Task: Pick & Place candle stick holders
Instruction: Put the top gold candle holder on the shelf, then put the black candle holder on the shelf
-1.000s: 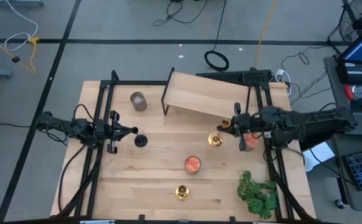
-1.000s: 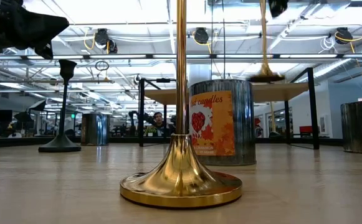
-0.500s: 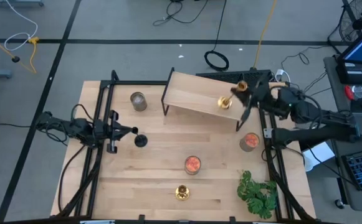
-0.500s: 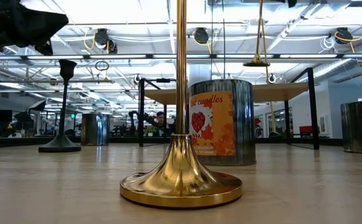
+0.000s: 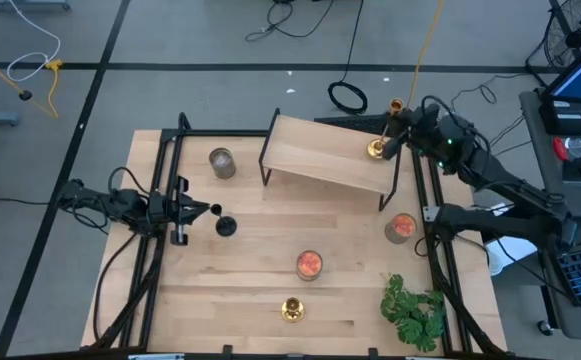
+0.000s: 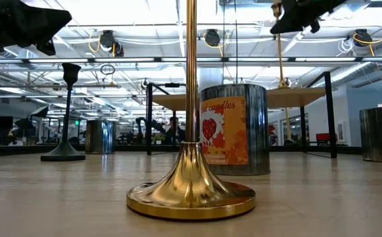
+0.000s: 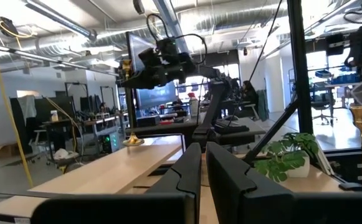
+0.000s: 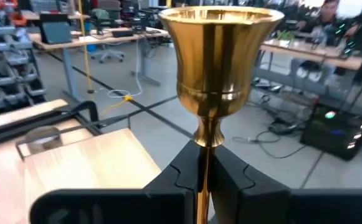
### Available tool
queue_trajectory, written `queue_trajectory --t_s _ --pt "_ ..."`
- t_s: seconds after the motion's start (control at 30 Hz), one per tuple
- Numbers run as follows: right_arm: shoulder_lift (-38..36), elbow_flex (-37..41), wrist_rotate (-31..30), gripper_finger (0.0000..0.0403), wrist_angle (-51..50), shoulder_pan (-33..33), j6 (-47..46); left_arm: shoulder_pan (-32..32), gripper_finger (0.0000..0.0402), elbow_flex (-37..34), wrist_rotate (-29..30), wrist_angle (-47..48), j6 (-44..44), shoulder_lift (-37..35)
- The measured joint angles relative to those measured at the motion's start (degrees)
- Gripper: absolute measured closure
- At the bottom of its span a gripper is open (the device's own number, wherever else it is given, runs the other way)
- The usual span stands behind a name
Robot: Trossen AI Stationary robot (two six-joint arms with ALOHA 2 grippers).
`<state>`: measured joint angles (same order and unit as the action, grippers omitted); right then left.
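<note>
Nearest the table's front edge, 1 gold holder [image 5: 292,310] stands upright on its round flared base, not yet dealt with, with a plant [image 5: 413,311] to its right. Just beyond it sit 2 candle tins, 1 mid-table [image 5: 309,264] and 1 further right [image 5: 401,228].

At mid-depth on the left, the left gripper [image 5: 210,209] waits high over the table [image 5: 250,290], its fingers close together and holding nothing. The black holder [image 5: 227,226] stands just beside its tip, slim and dark with a small cup on top, likely next in line for that arm. A grey tin [image 5: 222,162] sits further back.

At the far right, the right gripper [image 5: 394,131] clamps the stem of the second gold holder [image 5: 378,148], just below its shiny bell-shaped cup. The grip on the stem keeps it upright, its base at the far right end of the raised wooden shelf [image 5: 320,155]. I cannot tell whether the base touches the shelf; this looks like the placing step, with release not yet done.
</note>
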<state>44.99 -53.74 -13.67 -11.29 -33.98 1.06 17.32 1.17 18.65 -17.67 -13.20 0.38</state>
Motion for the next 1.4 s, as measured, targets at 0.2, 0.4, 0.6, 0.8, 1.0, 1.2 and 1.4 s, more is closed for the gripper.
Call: queue_trajectory --t_s 0.2,0.4,0.6,0.8,1.0,1.2,1.4 --pt "2.16 0.0 4.87 0.0389 -0.73 -5.4 -2.1 0.0 0.0369 0.0 -0.02 0.0 0.6 0.0" --pt "3.85 0.0 4.91 0.0388 0.02 -8.17 -2.01 0.0 0.0369 0.0 -0.02 0.0 1.97 0.0" --pt "4.55 0.0 6.27 0.0379 0.35 -9.15 -1.92 0.0 0.0369 -0.01 -0.02 0.02 2.94 0.0" --pt "4.46 0.0 6.28 0.0375 -0.09 -9.17 -1.85 0.0 0.0369 0.0 -0.02 0.04 3.22 0.0" --pt "4.42 0.0 6.25 0.0355 -0.15 -9.17 -1.51 0.0 0.0369 -0.01 -0.02 0.04 3.37 0.0" --pt "4.4 0.0 6.07 0.0302 -0.23 -9.17 0.27 0.0 0.0369 0.0 -0.03 0.04 3.4 0.0" --pt "3.31 0.0 6.01 0.0252 -4.32 -9.17 0.31 0.01 0.0369 0.0 -0.04 0.1 4.69 0.0"
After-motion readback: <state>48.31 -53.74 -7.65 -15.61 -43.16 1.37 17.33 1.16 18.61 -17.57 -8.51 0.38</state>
